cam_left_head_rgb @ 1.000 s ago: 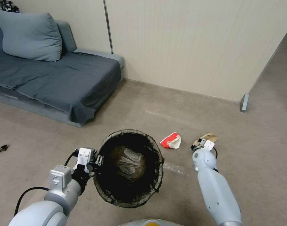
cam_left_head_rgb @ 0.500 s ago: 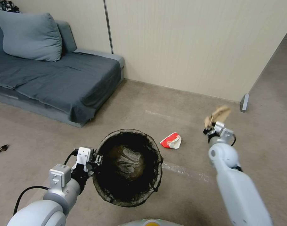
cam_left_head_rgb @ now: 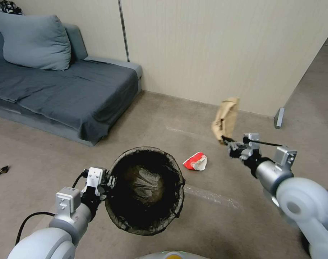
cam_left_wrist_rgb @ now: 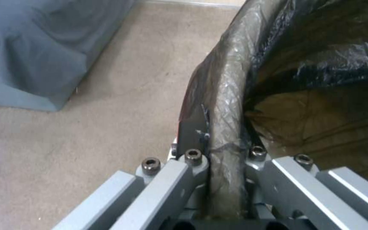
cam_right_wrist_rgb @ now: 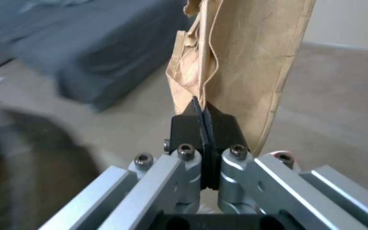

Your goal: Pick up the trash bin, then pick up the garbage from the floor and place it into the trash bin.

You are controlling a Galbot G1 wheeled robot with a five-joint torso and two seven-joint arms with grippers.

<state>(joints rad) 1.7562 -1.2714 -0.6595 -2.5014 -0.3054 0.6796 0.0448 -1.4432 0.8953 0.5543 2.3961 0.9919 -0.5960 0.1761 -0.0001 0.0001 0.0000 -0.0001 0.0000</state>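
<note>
Beige carpet (cam_left_head_rgb: 164, 118) runs before us to a pale wall, with a grey sofa (cam_left_head_rgb: 59, 90) on our left. Our left gripper (cam_left_head_rgb: 108, 183) is clamped on the bag-lined rim of the trash bin (cam_left_head_rgb: 146, 190), held tilted above the floor. Our right gripper (cam_left_head_rgb: 226, 141) pinches the brown paper bag (cam_left_head_rgb: 225, 118) aloft, right of the bin, while the red-and-white carton (cam_left_head_rgb: 195, 160) lies on the carpet between them.

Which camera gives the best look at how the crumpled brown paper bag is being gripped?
The right wrist view: the right gripper is shut on the crumpled brown paper bag. The head view shows it held aloft.
</note>
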